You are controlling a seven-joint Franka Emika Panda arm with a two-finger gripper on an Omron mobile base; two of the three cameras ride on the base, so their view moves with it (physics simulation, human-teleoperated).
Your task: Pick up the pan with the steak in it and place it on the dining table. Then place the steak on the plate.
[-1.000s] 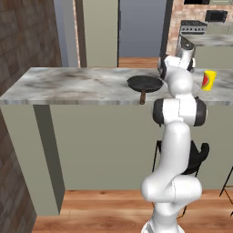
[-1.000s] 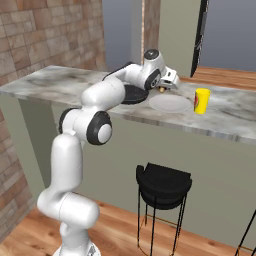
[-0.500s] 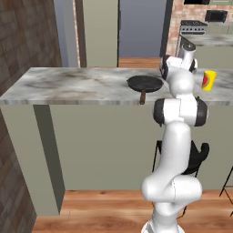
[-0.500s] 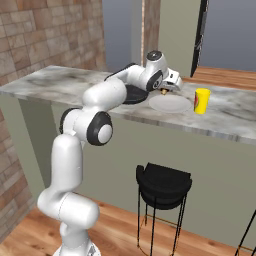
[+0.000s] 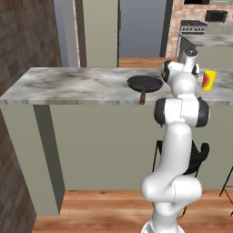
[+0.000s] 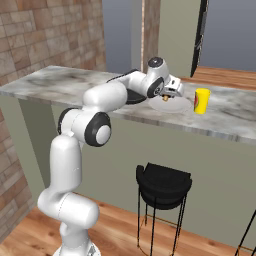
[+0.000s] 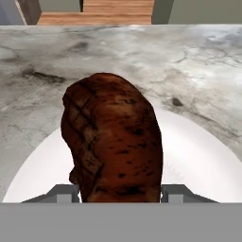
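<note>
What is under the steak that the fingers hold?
Under the steak, gripped between the fingers, lies the white plate on the marble dining table. The steak covers the plate's middle.

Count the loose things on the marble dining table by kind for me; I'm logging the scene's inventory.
Pan: 1
Steak, held in the claw over the plate: 1
Plate: 1
Yellow cup: 1
Total: 4

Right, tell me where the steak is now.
In the hand view the steak sits between the fingertips of the gripper, over the plate, on the dining table.
</note>
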